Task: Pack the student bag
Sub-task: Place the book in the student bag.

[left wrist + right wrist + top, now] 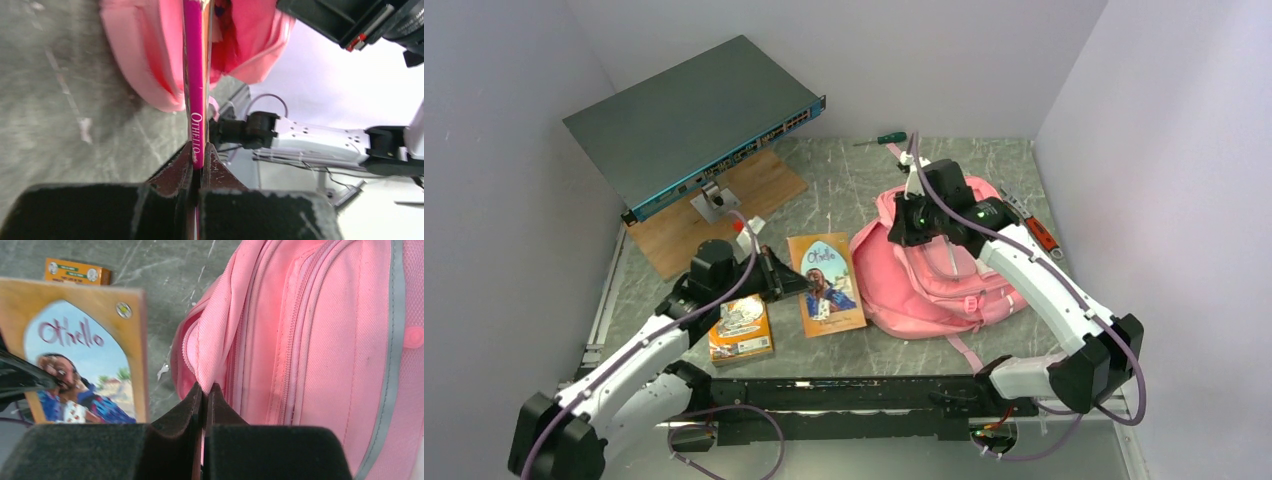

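Student bag (934, 275) lies flat on the table (864, 185), right of centre, front pockets up, with a strap trailing toward my bases. My right gripper (205, 390) is closed tight on a fold of pink fabric at the bag's left edge, beside a zip line, and pinches it up. My left gripper (200, 156) is clamped shut on the spine end of the Othello book (824, 283). The book sits just left of the bag, its far end at the bag's edge. In the left wrist view a darker pink gap shows in the bag behind the book. I cannot tell whether the book's tip is inside it or only in front, and whatever the bag holds is hidden. The top of the book is cut off in that view. An orange box (741, 328) lies flat on the table near my left arm. A network switch (694, 125) rests tilted over a wooden board (724, 205) at far left. A screwdriver (879, 139) lies at the back. A red-handled tool (1039, 232) is right of the bag, partly hidden by my right arm.
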Robot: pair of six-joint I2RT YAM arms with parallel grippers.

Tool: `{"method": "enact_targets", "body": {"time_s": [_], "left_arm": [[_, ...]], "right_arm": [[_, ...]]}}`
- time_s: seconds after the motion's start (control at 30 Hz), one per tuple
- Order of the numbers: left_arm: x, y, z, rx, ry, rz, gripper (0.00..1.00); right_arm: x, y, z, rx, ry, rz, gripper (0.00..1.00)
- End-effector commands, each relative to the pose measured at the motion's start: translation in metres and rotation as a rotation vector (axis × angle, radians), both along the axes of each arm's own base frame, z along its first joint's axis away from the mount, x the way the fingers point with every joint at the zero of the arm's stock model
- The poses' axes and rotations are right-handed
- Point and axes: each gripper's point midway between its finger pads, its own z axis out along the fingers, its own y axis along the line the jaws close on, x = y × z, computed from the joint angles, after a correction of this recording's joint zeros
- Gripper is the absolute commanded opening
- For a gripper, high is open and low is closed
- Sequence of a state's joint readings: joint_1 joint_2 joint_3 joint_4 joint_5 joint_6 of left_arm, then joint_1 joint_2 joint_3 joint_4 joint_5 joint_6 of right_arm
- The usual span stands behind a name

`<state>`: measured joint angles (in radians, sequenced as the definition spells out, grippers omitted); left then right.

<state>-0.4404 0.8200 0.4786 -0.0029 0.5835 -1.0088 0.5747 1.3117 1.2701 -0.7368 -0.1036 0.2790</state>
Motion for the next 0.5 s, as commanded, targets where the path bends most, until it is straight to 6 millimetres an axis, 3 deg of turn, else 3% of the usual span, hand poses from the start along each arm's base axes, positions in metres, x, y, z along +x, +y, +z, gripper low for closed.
{"method": "enact_targets", "body": {"time_s": [0.0,0.2,0.47], "left_arm": [[-0.008,-0.043,0.043,-0.167,-0.027,-0.106,0.00],[-0.001,-0.101,0.050,-0.231,0.021,-0.157,0.00],[0.036,-0.164,0.020,-0.162,0.093,-0.096,0.00]], "right_arm": [[0.006,0.018,0.065,0.198,-0.108,0.092,0.00],[0.011,0.005,0.089,0.255,-0.139,0.082,0.00],[0.013,-0.011,0.128,0.308,-0.190,0.081,0.00]]}}
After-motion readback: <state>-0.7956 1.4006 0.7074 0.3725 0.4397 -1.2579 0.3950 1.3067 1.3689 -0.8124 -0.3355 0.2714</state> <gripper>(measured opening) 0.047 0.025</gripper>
